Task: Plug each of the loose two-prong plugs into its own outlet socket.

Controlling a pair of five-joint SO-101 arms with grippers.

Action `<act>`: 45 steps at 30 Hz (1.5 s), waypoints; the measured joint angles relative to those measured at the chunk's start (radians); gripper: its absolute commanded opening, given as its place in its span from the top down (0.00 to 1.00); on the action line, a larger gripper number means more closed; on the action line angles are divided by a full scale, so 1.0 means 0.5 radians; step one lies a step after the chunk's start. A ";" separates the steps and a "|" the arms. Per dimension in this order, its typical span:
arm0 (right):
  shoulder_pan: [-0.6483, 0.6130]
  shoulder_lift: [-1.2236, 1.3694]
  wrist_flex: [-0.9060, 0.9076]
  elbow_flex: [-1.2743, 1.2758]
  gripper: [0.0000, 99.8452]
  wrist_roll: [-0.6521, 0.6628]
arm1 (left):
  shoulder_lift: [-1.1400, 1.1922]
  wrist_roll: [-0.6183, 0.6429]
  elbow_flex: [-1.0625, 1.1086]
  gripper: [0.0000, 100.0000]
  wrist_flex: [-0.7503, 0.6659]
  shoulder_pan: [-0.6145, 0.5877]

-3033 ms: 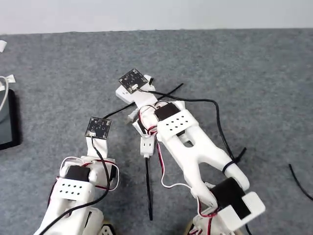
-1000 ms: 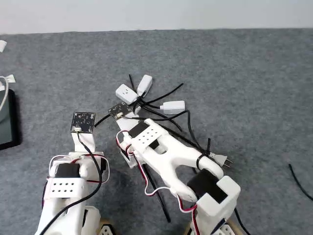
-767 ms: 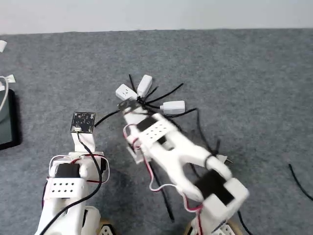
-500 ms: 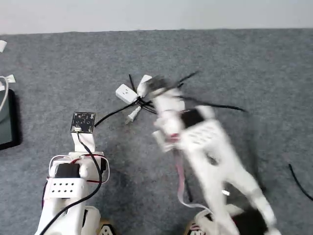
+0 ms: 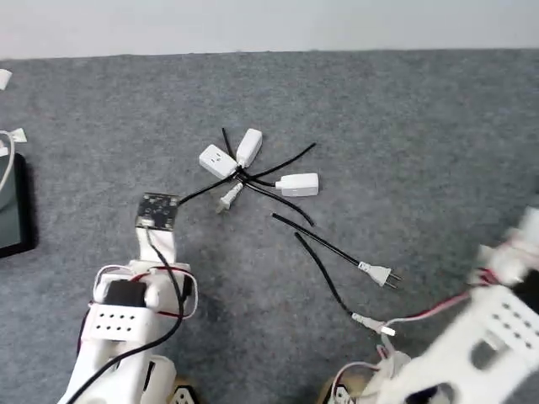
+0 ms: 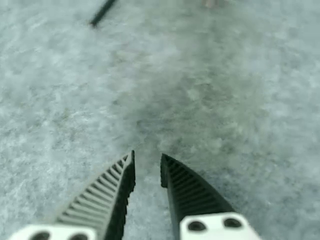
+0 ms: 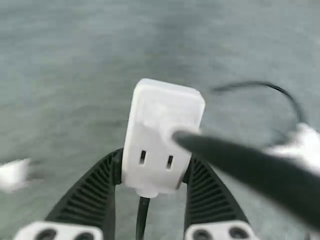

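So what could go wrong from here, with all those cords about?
1. A black cord ends in a plug seated in the socket clamped in the right pincer; it might pull that plug out of the slots.
2. The other sockets sit in a knot of cords; tugging one could drag the rest.
3. The left pincer hangs empty over bare carpet, so no plug is held ready.

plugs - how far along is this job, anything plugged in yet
Done: one plug is in the socket that the right tool holds. One plug lies loose on the grey mat with bare prongs, and a second plug lies near it. In hand: the right tool is clamped on a white socket with only the lower slots empty. The left tool is open and empty. Left: every other mating, including the clustered sockets.
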 measured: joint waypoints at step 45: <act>-1.430 0.601 0.068 -0.454 0.84 -1.123 | 0.000 -0.344 0.000 0.98 0.000 -0.150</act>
